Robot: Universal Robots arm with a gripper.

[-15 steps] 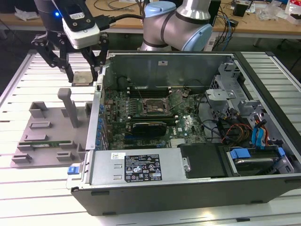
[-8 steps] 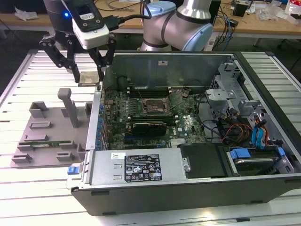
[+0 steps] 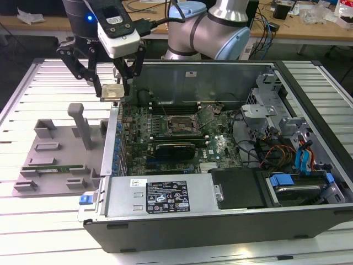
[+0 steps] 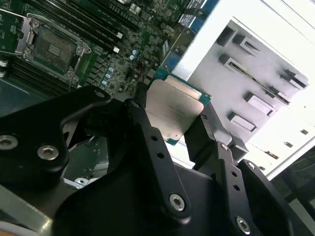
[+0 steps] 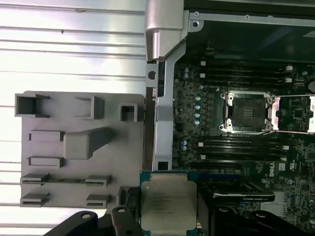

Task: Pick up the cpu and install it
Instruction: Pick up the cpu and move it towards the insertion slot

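In the exterior view the gripper (image 3: 112, 93) hangs in the air over the wall of the open computer case (image 3: 231, 221) on the exterior view's left. Its two black fingers (image 3: 126, 77) are closed in on opposite edges of the cpu (image 3: 111, 91), which it holds flat with the silver top facing up. The cpu is clear of everything below it. The green motherboard (image 3: 165, 146) lies inside the case, with the dark square socket (image 3: 177, 125) near its middle, well apart from the cpu. A grey fixture plate (image 3: 55, 146) lies on the slatted table (image 3: 33, 83) just beside the case, and a narrow green memory stick (image 3: 49, 168) lies in it

In the second wrist view the cpu (image 4: 174, 110) sits pinched between the black fingers (image 4: 142, 118), with its green rim showing past them. Beyond it lie the motherboard (image 4: 123, 54) and the socket (image 4: 54, 46)

In the first wrist view the cpu (image 5: 169, 204) is again gripped on two sides, above the case wall (image 5: 162, 98) between the fixture plate (image 5: 74, 147) and the motherboard (image 5: 206, 123). The socket (image 5: 246, 110) lies bare, its metal cover swung open beside it
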